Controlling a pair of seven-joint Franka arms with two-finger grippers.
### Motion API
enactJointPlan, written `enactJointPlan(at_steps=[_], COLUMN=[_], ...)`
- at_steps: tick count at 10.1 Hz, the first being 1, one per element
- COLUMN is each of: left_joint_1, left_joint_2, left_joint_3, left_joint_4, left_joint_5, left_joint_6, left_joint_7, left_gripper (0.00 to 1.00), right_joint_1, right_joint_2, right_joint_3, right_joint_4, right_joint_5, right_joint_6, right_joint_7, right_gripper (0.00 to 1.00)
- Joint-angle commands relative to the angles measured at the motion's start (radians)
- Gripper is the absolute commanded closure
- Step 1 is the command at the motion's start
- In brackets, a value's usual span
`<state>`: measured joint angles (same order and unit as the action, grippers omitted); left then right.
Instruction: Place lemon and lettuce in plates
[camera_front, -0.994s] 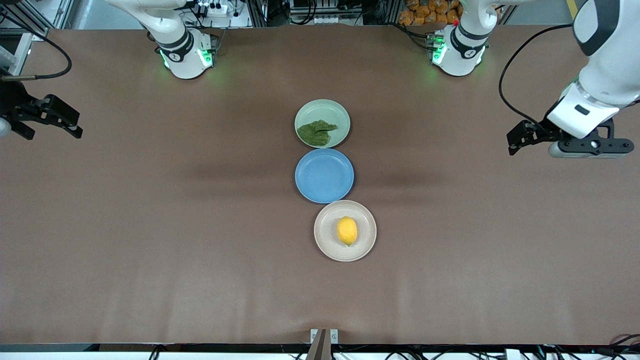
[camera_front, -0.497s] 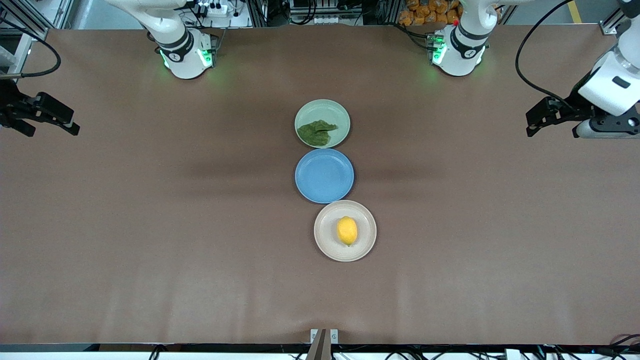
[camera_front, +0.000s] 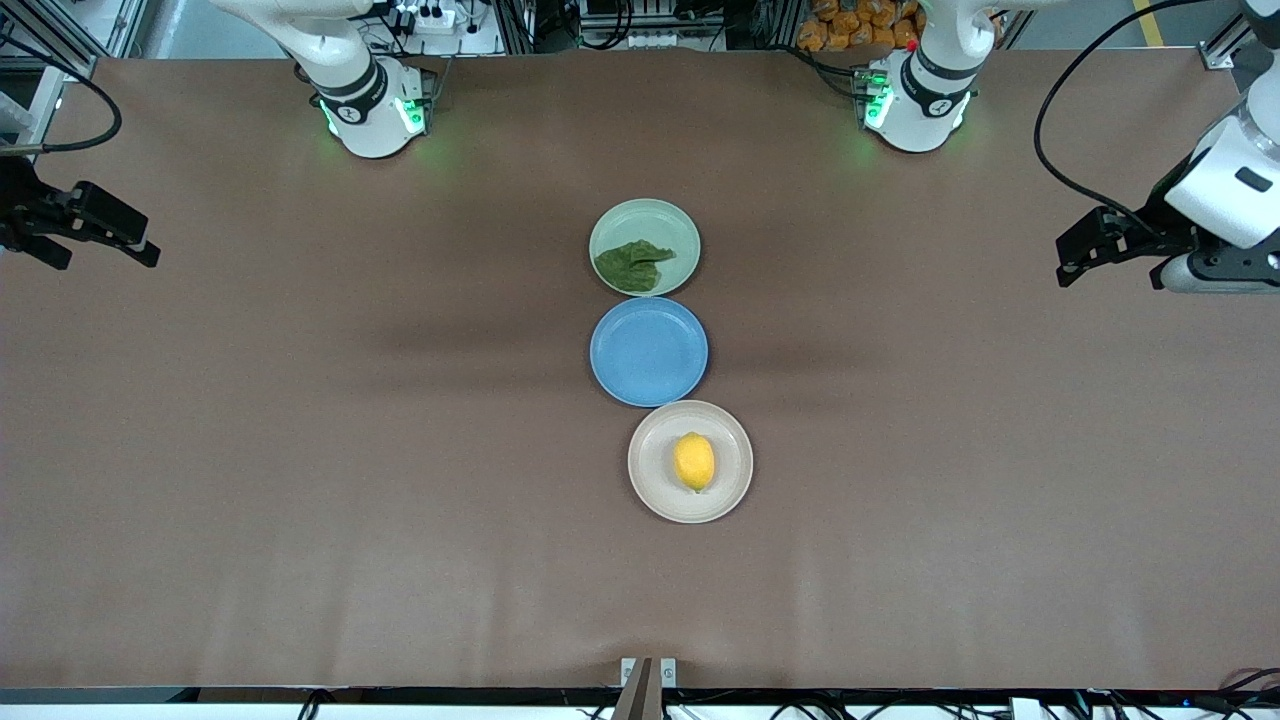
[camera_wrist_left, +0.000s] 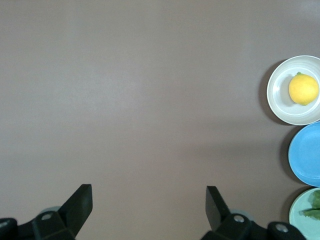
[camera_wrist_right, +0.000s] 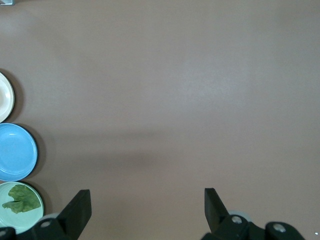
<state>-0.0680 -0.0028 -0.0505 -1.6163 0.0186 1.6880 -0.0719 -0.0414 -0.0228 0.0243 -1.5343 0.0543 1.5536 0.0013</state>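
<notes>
The yellow lemon (camera_front: 694, 461) lies in the beige plate (camera_front: 642, 462), the plate nearest the front camera. The dark green lettuce (camera_front: 632, 264) lies in the mint green plate (camera_front: 652, 212), the one nearest the arm bases. My left gripper (camera_front: 1110, 262) hangs open and empty over bare table at the left arm's end. My right gripper (camera_front: 104, 258) hangs open and empty over the right arm's end. In the left wrist view the open left gripper (camera_wrist_left: 149, 200) frames bare table, with the lemon (camera_wrist_left: 303, 89) off to the side. The right wrist view shows the open right gripper (camera_wrist_right: 147, 200) and the lettuce (camera_wrist_right: 21, 199).
An empty blue plate (camera_front: 648, 351) sits between the two task plates, touching or nearly touching both. The three plates form a short row down the middle of the brown table (camera_front: 300, 450). Cables and clutter lie past the table edge by the arm bases.
The left gripper has drawn back toward the left arm's end of the table and risen. The right gripper has hardly moved. Lemon, lettuce and plates have not moved.
</notes>
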Motion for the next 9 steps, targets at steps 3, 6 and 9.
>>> enactJointPlan(at_steps=[3, 6, 9], left_joint_1=[0.004, 0.005, -0.001], left_joint_2=[0.030, 0.039, 0.078], left_joint_3=[0.000, -0.002, -0.003], left_joint_4=[0.033, 0.053, 0.108], left_joint_5=[-0.019, -0.020, -0.022], left_joint_6=[0.019, 0.015, -0.053], left_joint_7=[0.027, 0.024, 0.021], left_gripper=[0.00, 0.00, 0.00], right_joint_1=[0.002, 0.002, 0.002], right_joint_2=[-0.017, -0.017, -0.017], right_joint_3=[-0.003, -0.003, -0.001], right_joint_4=[-0.001, -0.001, -0.001], right_joint_5=[-0.002, -0.002, -0.002], right_joint_6=[-0.017, -0.016, -0.017], right_joint_7=[-0.001, -0.001, 0.000], right_gripper=[0.00, 0.00, 0.00])
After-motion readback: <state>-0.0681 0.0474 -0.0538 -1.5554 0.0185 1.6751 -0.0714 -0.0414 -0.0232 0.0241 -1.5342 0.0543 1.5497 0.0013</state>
